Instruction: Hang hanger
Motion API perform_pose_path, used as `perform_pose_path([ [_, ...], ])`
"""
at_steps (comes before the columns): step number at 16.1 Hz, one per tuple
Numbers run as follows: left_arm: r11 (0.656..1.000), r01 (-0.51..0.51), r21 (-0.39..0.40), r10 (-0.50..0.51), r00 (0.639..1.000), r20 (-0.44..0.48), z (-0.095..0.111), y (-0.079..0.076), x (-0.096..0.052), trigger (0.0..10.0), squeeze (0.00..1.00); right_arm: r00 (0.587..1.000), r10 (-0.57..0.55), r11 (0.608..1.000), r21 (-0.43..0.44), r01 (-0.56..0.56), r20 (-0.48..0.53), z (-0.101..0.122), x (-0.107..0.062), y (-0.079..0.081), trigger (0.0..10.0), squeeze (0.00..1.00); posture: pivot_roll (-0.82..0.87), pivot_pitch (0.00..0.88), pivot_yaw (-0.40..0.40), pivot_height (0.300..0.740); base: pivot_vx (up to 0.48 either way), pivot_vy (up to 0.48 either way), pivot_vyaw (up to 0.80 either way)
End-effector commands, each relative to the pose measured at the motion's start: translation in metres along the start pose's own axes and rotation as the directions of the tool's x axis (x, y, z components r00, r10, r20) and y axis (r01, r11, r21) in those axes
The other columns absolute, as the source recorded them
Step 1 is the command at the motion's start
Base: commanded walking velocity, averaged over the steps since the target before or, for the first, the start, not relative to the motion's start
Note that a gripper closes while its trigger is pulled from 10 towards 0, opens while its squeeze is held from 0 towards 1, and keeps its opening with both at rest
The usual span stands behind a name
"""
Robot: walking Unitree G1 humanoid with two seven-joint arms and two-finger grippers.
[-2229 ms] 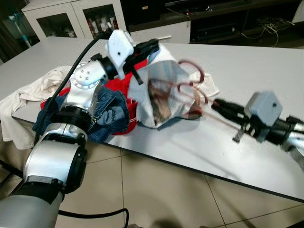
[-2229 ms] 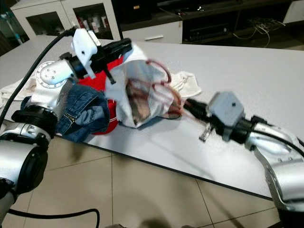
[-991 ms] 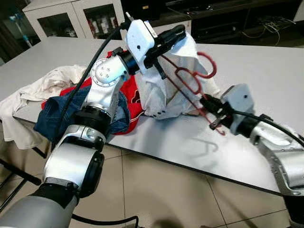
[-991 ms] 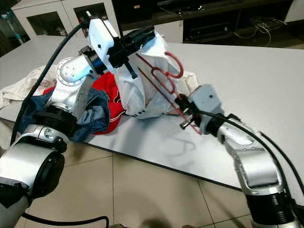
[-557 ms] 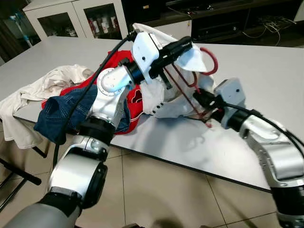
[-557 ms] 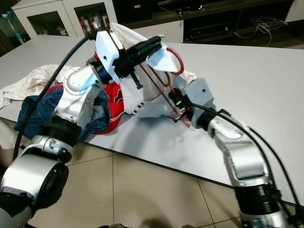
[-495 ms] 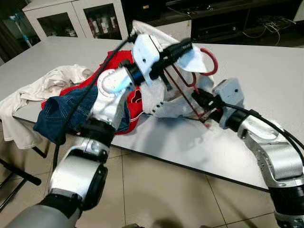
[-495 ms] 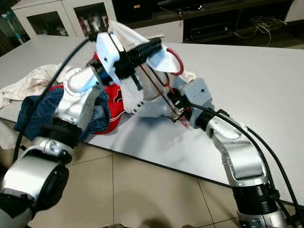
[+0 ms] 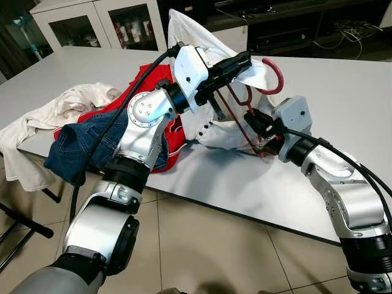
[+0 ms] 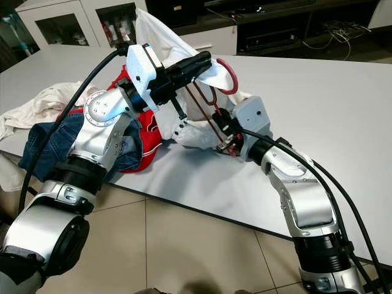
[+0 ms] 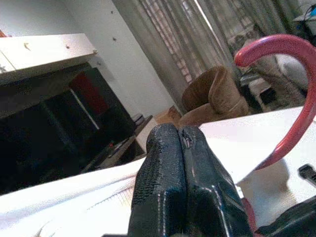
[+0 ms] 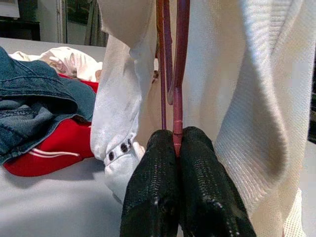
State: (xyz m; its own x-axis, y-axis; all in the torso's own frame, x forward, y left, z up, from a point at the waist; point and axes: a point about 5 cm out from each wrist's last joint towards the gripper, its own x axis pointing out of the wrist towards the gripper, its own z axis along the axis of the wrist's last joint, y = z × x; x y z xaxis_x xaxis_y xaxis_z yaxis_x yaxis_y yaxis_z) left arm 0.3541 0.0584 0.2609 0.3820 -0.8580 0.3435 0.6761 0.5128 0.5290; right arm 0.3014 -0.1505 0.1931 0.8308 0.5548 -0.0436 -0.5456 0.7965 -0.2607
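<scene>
Left gripper [image 9: 242,60] fingers pinched the white shirt [image 9: 211,125], right gripper [image 12: 183,143] fingers clamped the red hanger [image 9: 272,73]; threading unfinished, hanging remained.

red hanger [image 9: 245,116] partly hidden inside white garment [image 9: 211,125], cabinet [image 9: 92,21] contents too small to tell

Hanger [image 9: 274,73]: glossy red coated wire, showing smooth. White garment [image 12: 237,94]: soft knit cloth, looking matt. Jeans [image 9: 79,144]: rough denim. Table [image 9: 343,86]: smooth matt grey. Right gripper [image 12: 178,143] pads reading as textured black rubber.
</scene>
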Motion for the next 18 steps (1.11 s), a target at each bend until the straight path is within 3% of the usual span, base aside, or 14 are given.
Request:
perform_pose_path([
  [1, 0.998, 0.005, 0.059, -0.004, 1.000, -0.019, 0.001, 0.002, -0.003, 10.0, 0.00, 0.998, -0.010, 1.000, -0.021, 0.011, 0.059, 0.010, 0.002, -0.001, 10.0, 0.00, -0.18, 0.000, 0.153, 0.740, 0.000, 0.000, 0.00],
  [2, 0.997, -0.003, 0.082, 0.005, 1.000, -0.021, 0.001, 0.003, -0.004, 10.0, 0.00, 0.998, -0.012, 1.000, -0.022, 0.014, 0.062, 0.010, 0.002, -0.001, 10.0, 0.00, -0.18, 0.000, 0.153, 0.740, 0.000, 0.000, 0.00],
  [3, 0.992, -0.025, 0.121, 0.028, 0.999, -0.019, 0.002, 0.006, -0.008, 10.0, 1.00, 0.998, -0.012, 1.000, -0.022, 0.013, 0.068, 0.009, 0.001, 0.000, 10.0, 0.00, -0.18, 0.000, 0.153, 0.740, 0.000, 0.000, 0.00],
  [6, 0.992, -0.041, 0.123, 0.040, 0.999, 0.005, 0.004, 0.006, -0.009, 10.0, 1.00, 0.998, 0.004, 1.000, -0.028, -0.003, 0.062, 0.006, 0.002, 0.005, 10.0, 0.00, -0.18, 0.000, 0.151, 0.740, 0.000, 0.000, 0.00],
  [7, 0.993, -0.046, 0.113, 0.045, 0.999, 0.019, 0.006, 0.006, -0.009, 10.0, 0.72, 0.998, 0.007, 1.000, -0.030, -0.005, 0.058, 0.004, 0.002, 0.005, 10.0, 0.00, -0.18, 0.000, 0.150, 0.740, 0.000, 0.000, 0.00],
  [8, 0.995, -0.045, 0.084, 0.041, 0.998, 0.045, 0.009, 0.007, -0.011, 10.0, 0.00, 0.999, 0.011, 0.999, -0.036, -0.009, 0.048, 0.002, 0.003, 0.006, 10.0, 0.00, -0.18, 0.000, 0.149, 0.740, 0.000, 0.000, 0.00],
  [12, 0.997, -0.011, 0.073, 0.008, 0.999, 0.048, 0.019, 0.016, -0.031, 10.0, 0.00, 1.000, 0.011, 0.999, -0.046, -0.010, 0.018, -0.009, 0.002, 0.007, 10.0, 0.00, -0.18, 0.000, 0.147, 0.740, 0.000, 0.000, 0.00],
  [14, 0.999, 0.043, 0.021, -0.044, 0.998, 0.043, 0.032, 0.020, -0.047, 10.0, 0.00, 1.000, 0.014, 0.999, -0.046, -0.014, 0.010, -0.015, 0.004, 0.009, 10.0, 0.00, -0.18, 0.000, 0.147, 0.740, 0.000, 0.000, 0.00],
  [16, 0.997, 0.071, 0.012, -0.072, 0.997, 0.024, 0.033, 0.018, -0.051, 10.0, 0.00, 1.000, 0.015, 0.999, -0.046, -0.015, 0.010, -0.016, 0.005, 0.010, 10.0, 0.00, -0.18, 0.000, 0.147, 0.740, 0.000, 0.000, 0.00],
  [17, 0.989, 0.148, -0.006, -0.148, 0.987, -0.061, 0.029, 0.013, -0.065, 10.0, 0.00, 1.000, 0.015, 0.999, -0.045, -0.014, 0.018, -0.017, 0.008, 0.011, 10.0, 0.00, -0.15, 0.000, 0.144, 0.740, 0.000, 0.000, 0.00],
  [18, 0.986, 0.167, -0.016, -0.168, 0.982, -0.090, 0.028, 0.012, -0.070, 10.0, 0.00, 1.000, 0.015, 0.999, -0.044, -0.014, 0.021, -0.017, 0.009, 0.012, 10.0, 0.00, -0.15, 0.000, 0.144, 0.740, 0.000, 0.000, 0.00],
])
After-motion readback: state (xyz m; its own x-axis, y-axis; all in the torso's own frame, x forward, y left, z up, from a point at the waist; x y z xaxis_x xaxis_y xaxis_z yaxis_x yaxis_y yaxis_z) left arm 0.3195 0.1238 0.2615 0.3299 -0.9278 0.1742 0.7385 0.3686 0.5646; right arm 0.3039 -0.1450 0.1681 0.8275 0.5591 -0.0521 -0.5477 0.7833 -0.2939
